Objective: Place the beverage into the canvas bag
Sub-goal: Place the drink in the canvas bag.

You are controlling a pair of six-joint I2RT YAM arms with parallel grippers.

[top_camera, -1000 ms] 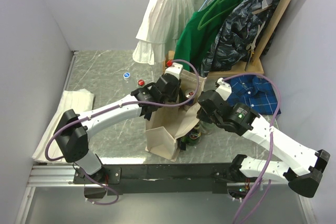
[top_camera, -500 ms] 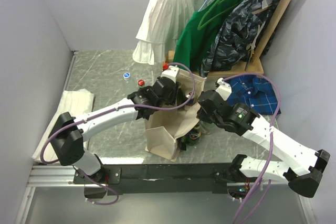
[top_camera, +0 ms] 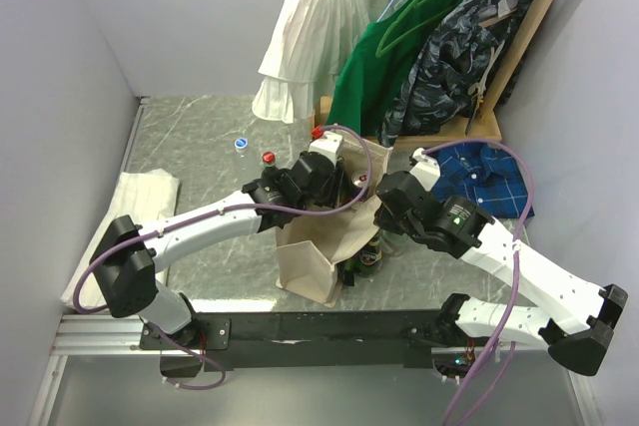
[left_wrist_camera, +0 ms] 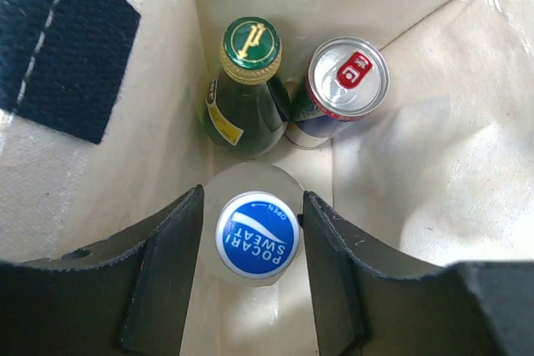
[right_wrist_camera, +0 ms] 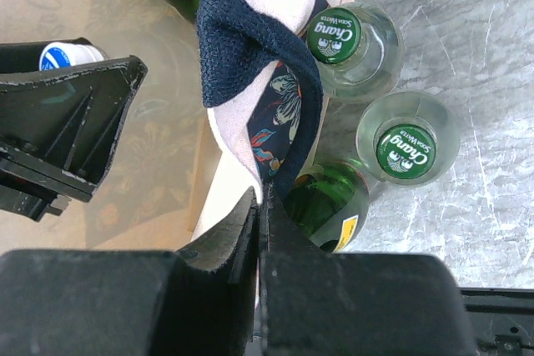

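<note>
Fingers [left_wrist_camera: 167,281] of the left gripper [left_wrist_camera: 253,192] stand spread inside the canvas bag [top_camera: 305,266], one on each side of the blue-capped bottle [left_wrist_camera: 257,235]. There is a sliver of space between each finger and the cap (whether they brush the wider shoulder below, I cannot tell). That bottle stands upright deep in the bag, just beside a green bottle [left_wrist_camera: 242,114] and a can [left_wrist_camera: 346,77], which sit side by side against the far wall.

The right gripper [right_wrist_camera: 260,206] is clenched tight on the bag's rim, pinching the navy strap [right_wrist_camera: 242,31] and the canvas edge together.

Just outside that wall, on the table [top_camera: 200,127], stand three more bottles:
- a clear bottle [right_wrist_camera: 338,35] with a green cap, right against the bag
- a second clear bottle [right_wrist_camera: 403,149] close by
- a yellow-labelled bottle [right_wrist_camera: 325,202] of green glass, nearest the right fingers

Farther out, a folded white cloth [top_camera: 130,207] lies at the table's left edge and a blue plaid shirt [top_camera: 489,172] lies to the right. Hanging clothes [top_camera: 399,47] in white, green and a dark pattern fill the back.
</note>
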